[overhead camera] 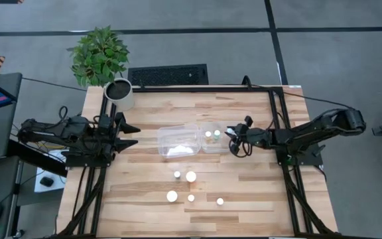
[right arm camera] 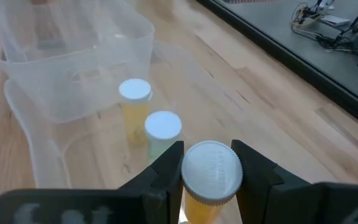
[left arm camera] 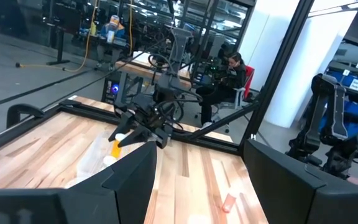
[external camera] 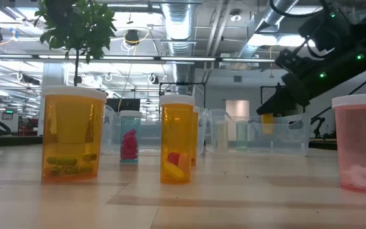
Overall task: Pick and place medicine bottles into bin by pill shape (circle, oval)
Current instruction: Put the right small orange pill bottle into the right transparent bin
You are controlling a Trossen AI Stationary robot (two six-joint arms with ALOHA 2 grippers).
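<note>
My right gripper [right arm camera: 209,163] is shut on an orange bottle with a white cap [right arm camera: 211,169] above the smaller clear bin [overhead camera: 212,143]. It also shows in the high view [overhead camera: 234,141]. Two white-capped bottles [right arm camera: 134,93] [right arm camera: 163,127] stand upright in that bin. A larger clear bin [overhead camera: 178,141] stands beside it. Several more bottles stand on the table toward its near edge [overhead camera: 191,176] [overhead camera: 172,196] [overhead camera: 220,200]. In the low view they show orange [external camera: 73,133] [external camera: 176,137], blue [external camera: 129,137] and pink [external camera: 359,143]. My left gripper [overhead camera: 130,134] is open and empty at the table's left. My right gripper pinches the orange bottle at its white cap [right arm camera: 191,177], one finger [right arm camera: 166,168] on each side of it. The fingers slant down from the table's right side. The bottle is lifted clear over the smaller bin, cap up, its orange body [left arm camera: 115,148] below the fingers.
A white plant pot [overhead camera: 119,93] with a green plant [overhead camera: 99,56] stands at the table's far left corner. A dark frame rail [overhead camera: 275,126] runs along the table's right side. A person sits in the room beyond the table [left arm camera: 229,71].
</note>
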